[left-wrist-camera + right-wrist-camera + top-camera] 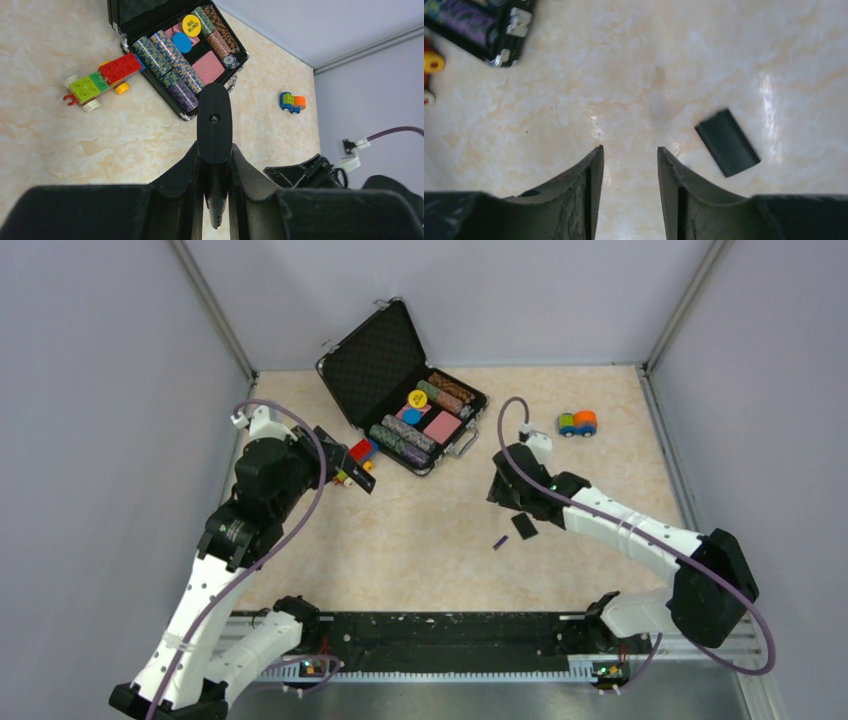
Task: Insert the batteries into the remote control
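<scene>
Left gripper clamped narrow on the slim black rectangular remote control; the bar is held clear of the pale marbled bench, its free end pointing toward the open black foam-lined case of poker chips at 12 o'clock.

Right gripper with jaws moderately apart, nothing between them; it hangs low over bare bench right of centre.

The small flat black rectangular cover piece lies at 4 o'clock of my right fingertips; near, not touching.

Top view: the tiny purple cylindrical battery lies flat at 7 o'clock of the cover, just beside it but apart; it is out of the right wrist view.

The dark battery is not found in any view; whether it already sits in the remote I cannot tell, as the bay is hidden.

Judgement: the cover is off and the purple cell is not yet loaded, so the step in hand is fetching it.

The next move calls for drawing the right gripper back toward 6 o'clock, squaring the jaws across the cylinder and closing gently; the cell is slim and likely to roll.

After that, the carry goes toward 9 o'clock, with the left gripper presenting the bay.
</scene>
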